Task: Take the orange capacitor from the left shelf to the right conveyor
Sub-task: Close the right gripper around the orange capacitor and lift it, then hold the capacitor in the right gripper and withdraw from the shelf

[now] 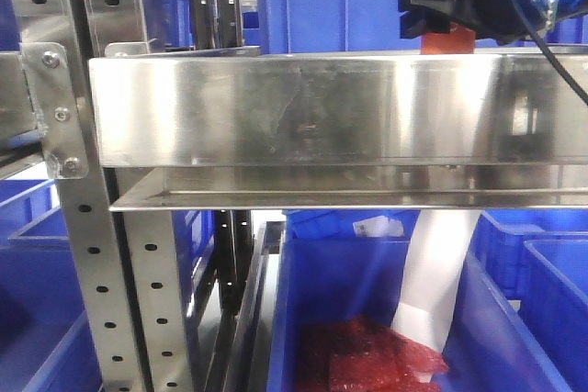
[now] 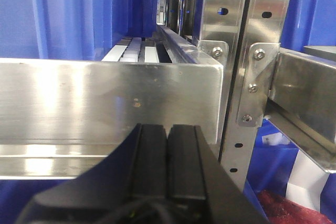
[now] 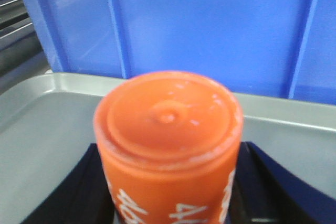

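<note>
The right tool (image 1: 443,11) is closed around the orange capacitor (image 3: 168,129). In the right wrist view its dark fingers (image 3: 86,187) lie against both sides of the can with no gap showing, so I read it as a clamped hold rather than a loose bracket. The capacitor stands upright with its flat top toward the camera and white print on its side. It is over the grey floor of the left shelf (image 1: 303,107), some way in from the left end, with a blue bin wall (image 3: 210,24) close behind. Its base is hidden, so I cannot tell whether it rests on the shelf or has just cleared it. From the front only a sliver of orange shows above the tall steel lip, directly under the tool. The left tool (image 2: 168,161) hangs in front of the neighbouring shelf's lip, left of the steel posts, its fingers pressed together on nothing. The step in hand looks like the end of the grasp, just before the carry. The next move calls for a straight lift high enough for the can's bottom to clear the lip, then a withdrawal toward the robot and a swing to the right conveyor, which no view shows.
</note>
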Controlling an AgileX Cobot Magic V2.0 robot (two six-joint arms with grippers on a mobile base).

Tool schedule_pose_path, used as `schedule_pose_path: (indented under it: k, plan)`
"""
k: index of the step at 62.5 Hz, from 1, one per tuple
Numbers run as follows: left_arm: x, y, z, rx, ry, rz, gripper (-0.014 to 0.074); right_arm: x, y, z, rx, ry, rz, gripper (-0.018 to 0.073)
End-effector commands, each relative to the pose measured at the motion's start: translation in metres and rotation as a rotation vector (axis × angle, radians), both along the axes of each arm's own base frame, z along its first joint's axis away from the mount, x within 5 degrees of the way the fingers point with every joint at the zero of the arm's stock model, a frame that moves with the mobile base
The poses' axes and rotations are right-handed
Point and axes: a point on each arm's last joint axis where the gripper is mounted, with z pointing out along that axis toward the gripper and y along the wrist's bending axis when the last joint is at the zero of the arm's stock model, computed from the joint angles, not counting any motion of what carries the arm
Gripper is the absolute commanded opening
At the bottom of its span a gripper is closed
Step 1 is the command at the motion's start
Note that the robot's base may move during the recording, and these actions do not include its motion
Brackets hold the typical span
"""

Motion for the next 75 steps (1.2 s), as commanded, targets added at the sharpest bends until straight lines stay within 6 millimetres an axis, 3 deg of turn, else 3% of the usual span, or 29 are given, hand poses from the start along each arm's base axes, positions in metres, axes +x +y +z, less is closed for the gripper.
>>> schedule_pose_path:
  k: [1, 15, 24, 54, 63, 75]
  plan:
    - [-0.002, 0.000, 0.010, -0.019, -0.104, 0.000, -0.0127, -0.009, -0.004, 0.047, 0.027, -0.177, 0.009, 0.0092]
    - [-0.002, 0.000, 0.010, -0.019, -0.104, 0.000, -0.0127, -0.052, -0.015, 0.088, -0.045, -0.173, 0.037, 0.0092]
    - [-0.002, 0.000, 0.010, -0.019, -0.104, 0.000, -0.0127, -0.092, -0.028, 0.100, -0.084, -0.170, 0.037, 0.0092]
    - [-0.002, 0.000, 0.010, -0.019, -0.104, 0.000, -0.0127, -0.234, -0.071, 0.081, -0.146, -0.269, 0.026, 0.0092]
    - [-0.002, 0.000, 0.010, -0.019, -0.104, 0.000, -0.0127, -0.265, -0.081, 0.077, -0.133, -0.311, 0.014, 0.0092]
    - [-0.002, 0.000, 0.010, -0.019, -0.104, 0.000, -0.0127, -0.287, -0.087, 0.080, -0.111, -0.389, 0.003, 0.0092]
